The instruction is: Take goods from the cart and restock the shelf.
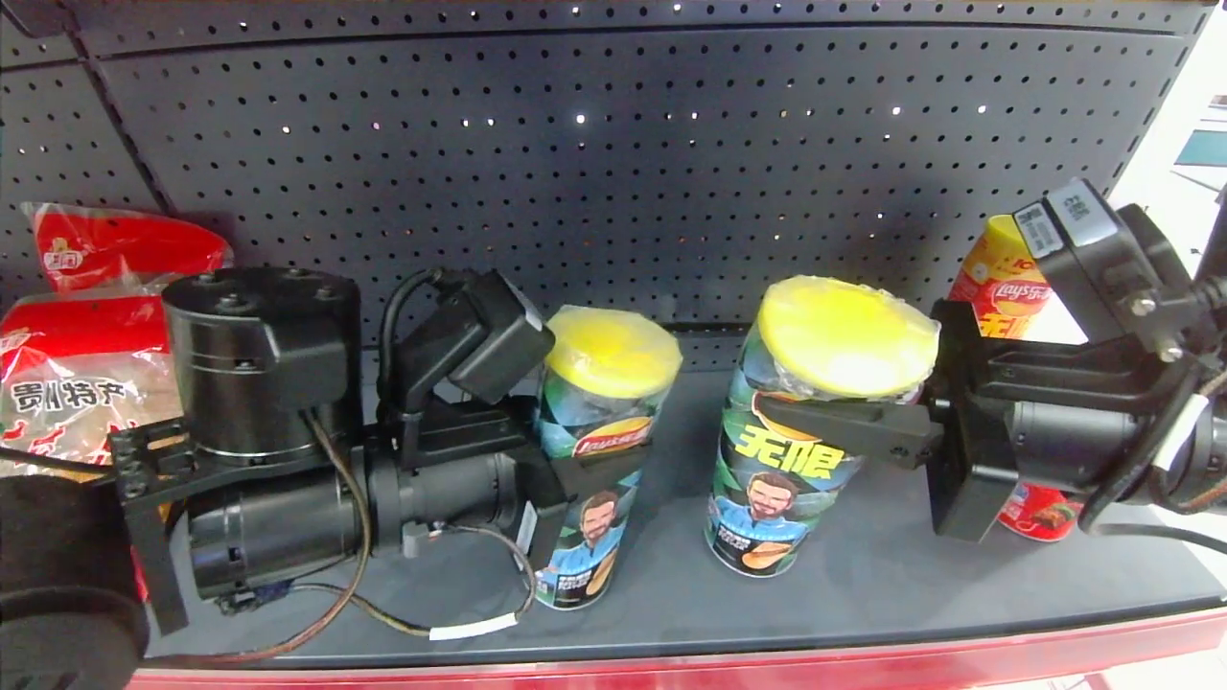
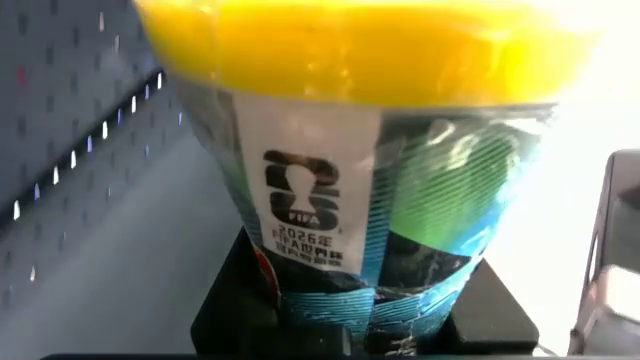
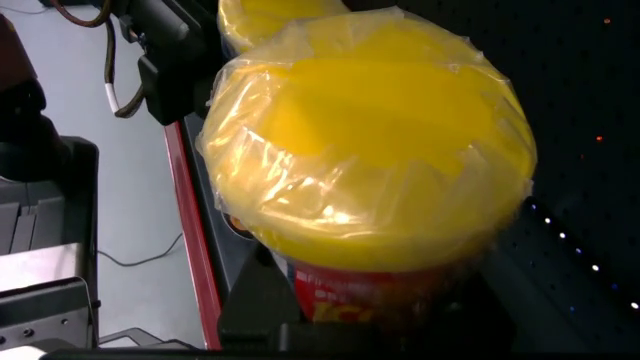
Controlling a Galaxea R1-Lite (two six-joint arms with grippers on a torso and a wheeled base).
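Observation:
Two chip cups with yellow lids stand on the dark shelf (image 1: 863, 585). The left cup (image 1: 599, 383) has a green and blue wrap, and my left gripper (image 1: 599, 470) is shut on its middle. In the left wrist view this cup (image 2: 330, 230) rises between the black fingers (image 2: 235, 310). The middle cup (image 1: 815, 460) leans a little. My right gripper (image 1: 805, 402) is shut on it just under the lid, with one finger (image 1: 844, 431) across its front and the other hidden behind. The right wrist view looks down on this cup's lid (image 3: 370, 130), and the left cup's lid (image 3: 265, 15) lies beyond it.
A red chip cup (image 1: 1007, 287) stands behind my right gripper's body at the shelf's right end. Red snack bags (image 1: 86, 316) fill the left end. A perforated back panel (image 1: 613, 172) closes the rear, and a red strip (image 1: 671, 666) marks the front edge.

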